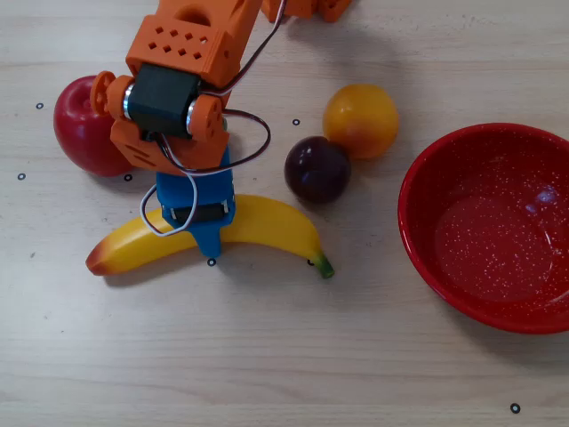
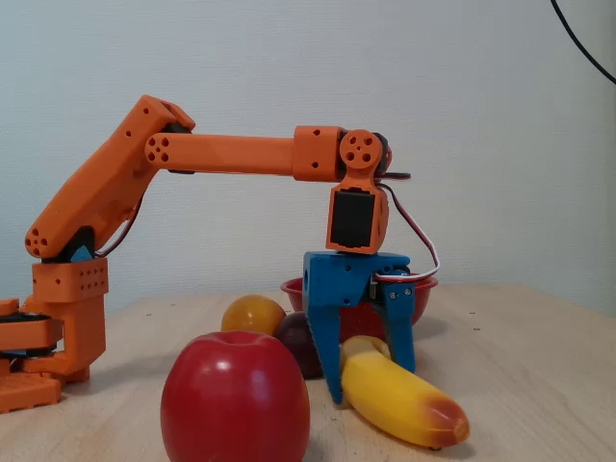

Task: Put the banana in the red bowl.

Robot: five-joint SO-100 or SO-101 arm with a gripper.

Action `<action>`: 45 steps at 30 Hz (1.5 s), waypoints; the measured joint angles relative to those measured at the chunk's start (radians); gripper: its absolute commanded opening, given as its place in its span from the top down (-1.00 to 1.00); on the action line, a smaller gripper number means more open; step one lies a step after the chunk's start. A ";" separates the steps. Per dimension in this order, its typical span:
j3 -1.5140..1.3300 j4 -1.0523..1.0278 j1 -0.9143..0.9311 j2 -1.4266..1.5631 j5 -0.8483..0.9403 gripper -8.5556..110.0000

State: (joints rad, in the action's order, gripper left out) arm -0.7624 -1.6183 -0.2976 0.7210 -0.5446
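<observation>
Yellow banana sits low on the bench w/ blue claw pinching its middle; red bowl well apart to the right in overhead view, empty. Grasp done; lift & carry left.

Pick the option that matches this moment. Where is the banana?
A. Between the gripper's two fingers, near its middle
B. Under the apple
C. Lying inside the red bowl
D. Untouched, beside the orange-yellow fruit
A: in the fixed view the gripper has a blue finger on each side of the banana, and the overhead view shows the red bowl holding no fruit.
</observation>
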 measured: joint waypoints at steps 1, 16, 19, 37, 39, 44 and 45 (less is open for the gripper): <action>0.005 -0.014 0.000 0.000 0.003 0.85; 0.129 -0.179 -0.003 0.041 0.146 0.86; 0.129 -0.179 -0.005 0.110 0.176 0.86; 0.129 -0.179 0.120 0.422 0.348 0.86; 0.129 -0.179 0.181 0.448 0.383 0.86; 0.127 -0.179 0.334 0.495 0.433 0.86; 0.112 -0.179 0.367 0.511 0.442 0.86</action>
State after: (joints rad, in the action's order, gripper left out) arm -0.6504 -1.7978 0.0690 1.2318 -0.1028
